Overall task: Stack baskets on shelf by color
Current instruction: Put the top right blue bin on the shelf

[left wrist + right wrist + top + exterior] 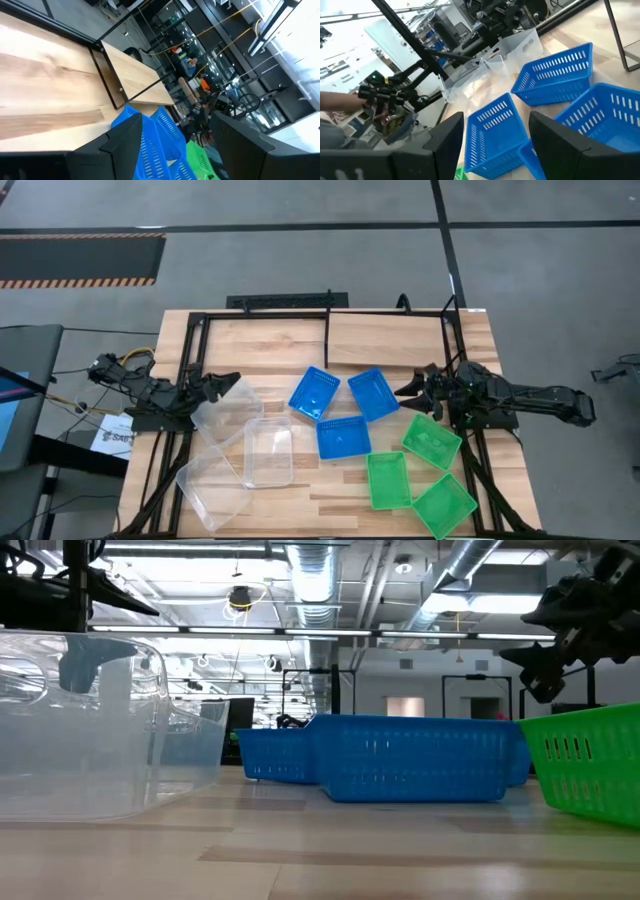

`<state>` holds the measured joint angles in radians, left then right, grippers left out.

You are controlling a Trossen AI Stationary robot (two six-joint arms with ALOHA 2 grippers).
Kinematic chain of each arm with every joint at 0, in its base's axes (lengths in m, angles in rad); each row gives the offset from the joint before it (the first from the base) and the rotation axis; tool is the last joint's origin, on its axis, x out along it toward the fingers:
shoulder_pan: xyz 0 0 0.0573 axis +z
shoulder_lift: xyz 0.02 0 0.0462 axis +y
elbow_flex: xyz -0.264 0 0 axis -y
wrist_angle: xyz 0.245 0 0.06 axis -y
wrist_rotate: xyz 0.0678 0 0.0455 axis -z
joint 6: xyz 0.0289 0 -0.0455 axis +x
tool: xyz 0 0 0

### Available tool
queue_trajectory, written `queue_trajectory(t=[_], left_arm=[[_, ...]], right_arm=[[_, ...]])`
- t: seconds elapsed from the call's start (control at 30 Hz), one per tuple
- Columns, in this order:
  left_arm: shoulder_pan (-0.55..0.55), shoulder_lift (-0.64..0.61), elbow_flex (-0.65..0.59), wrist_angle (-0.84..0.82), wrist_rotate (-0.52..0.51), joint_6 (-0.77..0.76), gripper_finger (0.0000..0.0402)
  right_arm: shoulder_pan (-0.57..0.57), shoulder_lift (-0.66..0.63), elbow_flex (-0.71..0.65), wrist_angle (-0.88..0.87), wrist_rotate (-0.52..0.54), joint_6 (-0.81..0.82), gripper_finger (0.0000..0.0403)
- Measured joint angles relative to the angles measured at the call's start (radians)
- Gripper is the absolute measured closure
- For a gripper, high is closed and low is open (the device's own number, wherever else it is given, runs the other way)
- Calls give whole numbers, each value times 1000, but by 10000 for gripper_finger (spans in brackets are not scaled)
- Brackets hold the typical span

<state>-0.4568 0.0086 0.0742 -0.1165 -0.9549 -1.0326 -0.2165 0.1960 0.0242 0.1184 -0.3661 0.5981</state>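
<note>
Three blue baskets (343,437) sit mid-table, three green baskets (388,479) to their right and three clear baskets (268,452) to their left, all resting on their bottoms on the planks. The shelf (390,340) is a light-wood panel in black rails at the far side. My left gripper (228,384) is open and hovers over the far corner of the farthest clear basket (227,412). In its wrist view, the left gripper (175,150) looks toward the blue baskets (155,135). My right gripper (403,392) is open. It is raised beside the right-hand blue basket (374,393), above the table in the low view (550,650).
Black frame rails (195,350) run along the left, right and far sides of the table. A thin black rail (329,340) divides the far wooden surface. Bare planks (260,345) lie left of it. Cables and a paper (110,435) sit off the table's left edge.
</note>
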Motion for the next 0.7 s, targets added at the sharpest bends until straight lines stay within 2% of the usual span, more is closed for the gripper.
queue_trajectory(t=[0.17,0.3,0.57,0.7], left_arm=[[0,0,0,-6,-2,43,178],[0,0,1,-6,-2,83,178],[0,0,1,-6,-16,70,178],[0,0,2,-3,-22,-16,178]], right_arm=[[0,0,0,0,10,41,154],[0,0,0,0,62,84,154],[-1,0,0,-2,130,406,154],[0,0,0,13,133,501,154]])
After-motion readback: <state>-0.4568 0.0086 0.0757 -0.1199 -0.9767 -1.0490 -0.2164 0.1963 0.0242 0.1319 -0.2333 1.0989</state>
